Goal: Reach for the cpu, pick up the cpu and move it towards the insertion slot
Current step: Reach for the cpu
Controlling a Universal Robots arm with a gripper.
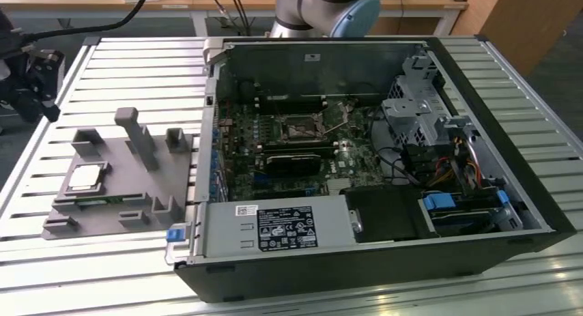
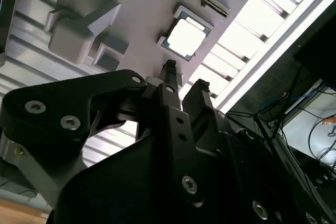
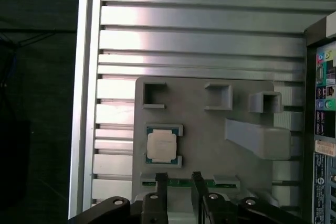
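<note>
Slats of pale metal form the surface (image 1: 109,63), and on it sits a grey fixture plate (image 1: 109,193) toward the exterior view's left, with an open computer case (image 1: 364,278) beside it on the right. The cpu (image 1: 84,177) lies flat in a shallow seat on that plate, silvery top upward, among raised grey blocks and posts.

In the first wrist view the cpu (image 3: 161,146) sits square in its seat with nothing touching it. The gripper (image 3: 179,188) is spread, its two dark fingers (image 3: 160,192) parted with bare plate (image 3: 210,145) showing between them. It holds nothing, and its tips are well above the chip and clear of it. The second wrist view shows the same from another angle: the gripper (image 2: 186,75) has its two tips apart, and the cpu (image 2: 185,39) lies bright on the plate (image 2: 136,3) beyond them.

The insertion slot (image 1: 299,128) is a dark square socket with a shiny frame on the motherboard (image 1: 239,149) inside the case, well apart from the cpu. A thin wire lever (image 1: 339,122) stands beside it.

The arm (image 1: 328,9) rises behind the case. A dark mass (image 1: 32,80) at the exterior view's left edge is probably the arm's working end, though it is cut off there.
</note>
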